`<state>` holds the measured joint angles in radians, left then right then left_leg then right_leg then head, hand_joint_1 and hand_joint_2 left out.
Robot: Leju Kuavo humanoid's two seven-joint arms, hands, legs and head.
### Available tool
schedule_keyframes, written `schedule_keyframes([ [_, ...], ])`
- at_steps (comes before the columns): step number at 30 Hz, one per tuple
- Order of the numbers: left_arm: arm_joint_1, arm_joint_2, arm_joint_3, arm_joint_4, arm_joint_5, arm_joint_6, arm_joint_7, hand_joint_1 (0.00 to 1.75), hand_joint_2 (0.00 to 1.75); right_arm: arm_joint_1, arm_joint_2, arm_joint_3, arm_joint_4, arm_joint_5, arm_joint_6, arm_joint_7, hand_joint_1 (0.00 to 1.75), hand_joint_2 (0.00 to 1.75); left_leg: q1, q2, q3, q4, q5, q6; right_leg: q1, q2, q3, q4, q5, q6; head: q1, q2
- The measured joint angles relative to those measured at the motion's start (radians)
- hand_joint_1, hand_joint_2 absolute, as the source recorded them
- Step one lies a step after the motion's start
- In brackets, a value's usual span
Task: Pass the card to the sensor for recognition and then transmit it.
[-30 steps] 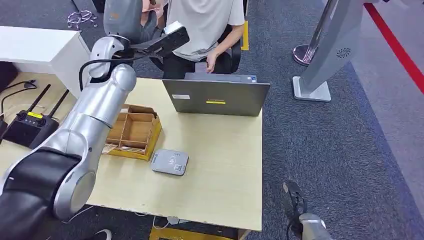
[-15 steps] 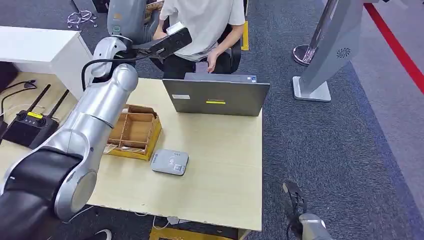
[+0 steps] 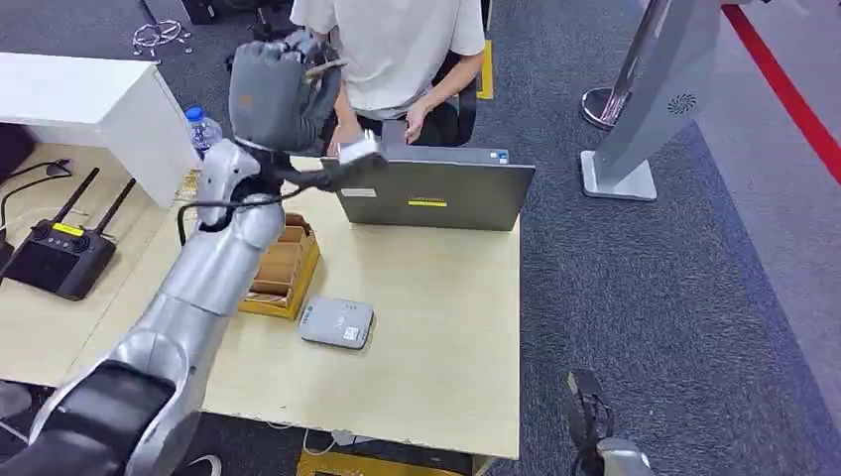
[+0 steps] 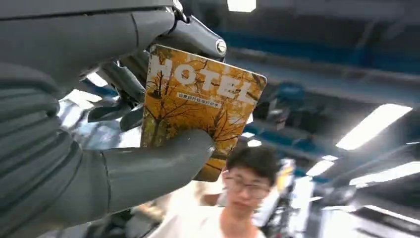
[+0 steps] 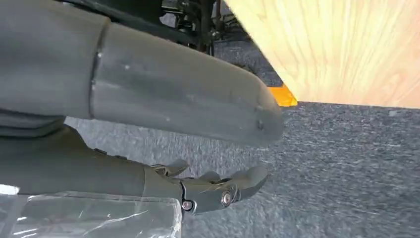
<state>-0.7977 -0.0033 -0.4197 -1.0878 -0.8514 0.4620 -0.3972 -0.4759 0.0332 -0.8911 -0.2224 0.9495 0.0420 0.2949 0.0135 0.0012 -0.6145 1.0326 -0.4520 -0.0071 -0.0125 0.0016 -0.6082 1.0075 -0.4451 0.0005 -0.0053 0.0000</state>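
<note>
Head view: left hand [image 3: 273, 89] raised high over the table's [image 3: 446, 307] far edge, facing a seated person [image 3: 397, 50]. Pinching the card [image 4: 198, 106] between thumb and fingers. Right hand [image 5: 208, 191] hanging by the floor, fingers loosely spread, holding nothing. Sensor [image 3: 337, 322] lying beside the box [image 3: 283, 273].

An orange card [image 4: 200, 106] printed HOTEL over autumn trees is pinched in the raised left hand [image 3: 276, 91]. The flat grey sensor [image 3: 337, 322] lies on the counter [image 3: 436, 327].

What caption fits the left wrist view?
Left hand holds an orange hotel card up, a person behind it.
</note>
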Motion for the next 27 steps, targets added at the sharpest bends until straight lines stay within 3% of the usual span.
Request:
schedule_keyframes([
  [5,0.277,0.126,-0.100,-0.222,0.019,0.055,-0.070,1.75,1.75,0.041,-0.039,-0.030,0.000,-0.025,-0.001,-0.037,0.00,0.00,0.000,0.000,0.000,-0.001,-0.002,0.001,0.000,0.000,0.000,0.000,-0.003,0.000,-0.001,0.000],
  [8,0.388,0.187,-0.116,-0.271,0.027,0.058,-0.087,1.75,1.75,0.063,-0.056,-0.047,0.000,-0.036,0.000,-0.049,0.00,0.00,0.000,0.000,0.000,-0.001,-0.003,0.001,0.000,0.000,0.000,0.000,-0.003,0.000,-0.001,0.000],
  [11,0.465,0.231,-0.119,-0.273,0.022,0.015,-0.086,1.75,1.75,0.082,-0.070,-0.058,0.000,-0.037,0.004,-0.058,0.00,0.00,0.000,0.000,0.000,-0.001,-0.003,0.001,0.000,0.000,0.000,0.000,-0.004,0.001,0.000,0.000],
  [13,0.500,0.246,-0.119,-0.269,0.008,-0.015,-0.072,1.75,1.75,0.089,-0.074,-0.066,0.000,-0.037,0.007,-0.061,0.00,0.00,0.000,0.000,0.000,-0.001,-0.003,0.001,0.000,0.000,0.000,0.000,-0.004,0.001,0.000,0.000],
  [19,0.534,0.268,-0.119,-0.183,-0.071,-0.123,0.048,1.75,1.75,0.098,-0.079,-0.073,0.000,-0.031,0.013,-0.055,0.00,0.00,-0.001,0.000,0.000,0.000,-0.003,0.002,0.000,0.000,0.000,0.000,-0.004,0.001,-0.001,0.000],
  [27,0.531,0.290,-0.128,-0.060,-0.103,-0.223,0.069,1.75,1.75,0.097,-0.080,-0.073,0.000,-0.016,0.014,-0.043,0.00,0.00,-0.001,0.000,0.000,0.000,-0.003,0.002,0.000,0.000,0.000,0.000,-0.003,0.000,-0.001,0.000],
])
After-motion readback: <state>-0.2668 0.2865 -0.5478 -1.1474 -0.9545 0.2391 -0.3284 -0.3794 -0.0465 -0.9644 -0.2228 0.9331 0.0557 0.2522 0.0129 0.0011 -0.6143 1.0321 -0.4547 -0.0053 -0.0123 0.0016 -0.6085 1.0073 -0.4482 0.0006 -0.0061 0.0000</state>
